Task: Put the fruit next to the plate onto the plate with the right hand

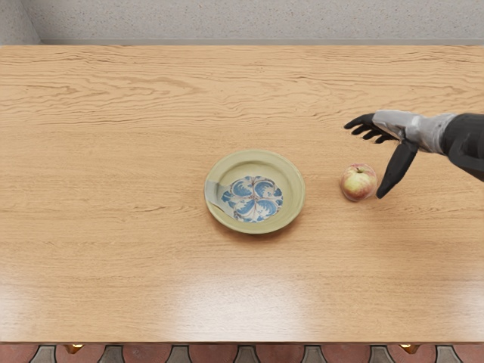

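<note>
While the round, reddish-yellow apple [358, 181] sits on the grained wooden worktop [113, 151] just right of the glossy, blue-swirled plate [293, 189], the right hand [396, 136] hovers beside it, dark fingers spread wide, holding nothing.
</note>
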Robot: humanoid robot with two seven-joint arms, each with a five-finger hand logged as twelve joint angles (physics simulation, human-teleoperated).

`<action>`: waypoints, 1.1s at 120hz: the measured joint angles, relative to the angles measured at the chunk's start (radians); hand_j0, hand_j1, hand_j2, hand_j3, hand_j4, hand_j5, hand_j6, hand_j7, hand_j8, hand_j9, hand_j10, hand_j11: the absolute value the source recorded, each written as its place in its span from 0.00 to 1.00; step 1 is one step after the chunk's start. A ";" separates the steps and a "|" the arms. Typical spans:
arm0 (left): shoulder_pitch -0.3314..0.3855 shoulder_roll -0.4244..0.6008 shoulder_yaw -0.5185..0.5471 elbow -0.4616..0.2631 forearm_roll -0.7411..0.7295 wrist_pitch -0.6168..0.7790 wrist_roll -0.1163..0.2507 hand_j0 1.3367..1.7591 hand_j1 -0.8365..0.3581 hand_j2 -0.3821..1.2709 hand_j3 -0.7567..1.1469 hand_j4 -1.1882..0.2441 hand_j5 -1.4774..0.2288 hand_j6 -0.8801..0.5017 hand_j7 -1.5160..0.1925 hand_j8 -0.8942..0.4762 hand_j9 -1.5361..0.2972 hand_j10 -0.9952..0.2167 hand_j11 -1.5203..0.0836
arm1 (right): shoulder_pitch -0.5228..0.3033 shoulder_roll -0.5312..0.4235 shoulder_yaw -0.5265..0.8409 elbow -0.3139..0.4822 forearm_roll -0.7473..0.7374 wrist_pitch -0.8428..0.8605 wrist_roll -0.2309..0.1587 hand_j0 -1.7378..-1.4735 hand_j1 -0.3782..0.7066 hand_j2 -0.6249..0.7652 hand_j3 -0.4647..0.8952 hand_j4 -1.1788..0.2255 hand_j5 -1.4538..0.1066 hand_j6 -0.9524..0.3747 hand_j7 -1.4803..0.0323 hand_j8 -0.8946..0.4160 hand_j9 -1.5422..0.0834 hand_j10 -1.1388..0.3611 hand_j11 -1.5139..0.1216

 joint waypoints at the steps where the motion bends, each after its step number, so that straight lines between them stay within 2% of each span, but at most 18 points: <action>1: 0.000 0.000 0.000 0.000 0.000 0.000 0.000 0.76 0.98 0.23 0.40 0.82 0.86 0.63 0.88 0.64 0.83 0.81 0.94 | 0.000 -0.005 -0.002 0.002 -0.002 -0.005 0.000 0.30 0.20 0.43 0.34 0.72 0.80 0.59 0.84 0.56 0.82 0.65 0.80; 12: 0.000 0.000 0.000 0.000 0.000 0.000 0.000 0.76 0.98 0.23 0.40 0.82 0.86 0.63 0.88 0.64 0.83 0.81 0.94 | 0.000 -0.022 -0.022 0.012 -0.028 -0.068 0.000 0.30 0.22 0.43 0.34 0.71 0.79 0.58 0.83 0.54 0.81 0.64 0.79; 34: 0.000 0.000 0.000 0.000 0.000 0.000 0.000 0.76 0.98 0.23 0.40 0.82 0.86 0.63 0.88 0.65 0.83 0.81 0.94 | 0.000 0.094 -0.120 0.018 -0.125 -0.259 0.000 0.30 0.23 0.42 0.34 0.70 0.77 0.57 0.82 0.53 0.80 0.63 0.77; 49: 0.000 0.000 0.000 0.000 0.000 0.000 0.000 0.76 0.98 0.23 0.40 0.82 0.86 0.63 0.88 0.65 0.83 0.81 0.94 | -0.007 0.122 -0.218 0.019 -0.140 -0.361 0.000 0.30 0.24 0.42 0.34 0.70 0.77 0.57 0.81 0.53 0.79 0.63 0.77; 71: 0.000 0.000 0.000 0.000 0.000 0.000 0.000 0.76 0.98 0.23 0.40 0.82 0.86 0.63 0.88 0.65 0.83 0.81 0.94 | -0.012 0.156 -0.273 0.019 -0.199 -0.513 0.000 0.30 0.24 0.42 0.34 0.70 0.77 0.56 0.81 0.53 0.79 0.62 0.77; 91: 0.000 0.000 0.000 0.000 0.000 0.000 0.000 0.76 0.98 0.23 0.40 0.82 0.86 0.63 0.88 0.65 0.83 0.81 0.94 | -0.035 0.171 -0.303 0.018 -0.225 -0.559 0.000 0.30 0.25 0.42 0.34 0.69 0.76 0.56 0.80 0.52 0.79 0.62 0.76; 132: 0.000 0.000 0.000 0.000 0.000 0.000 0.000 0.76 0.98 0.23 0.40 0.82 0.86 0.63 0.88 0.65 0.83 0.81 0.94 | -0.060 0.204 -0.311 -0.040 -0.229 -0.570 0.000 0.30 0.38 0.41 0.34 0.61 0.66 0.47 0.70 0.43 0.69 0.54 0.67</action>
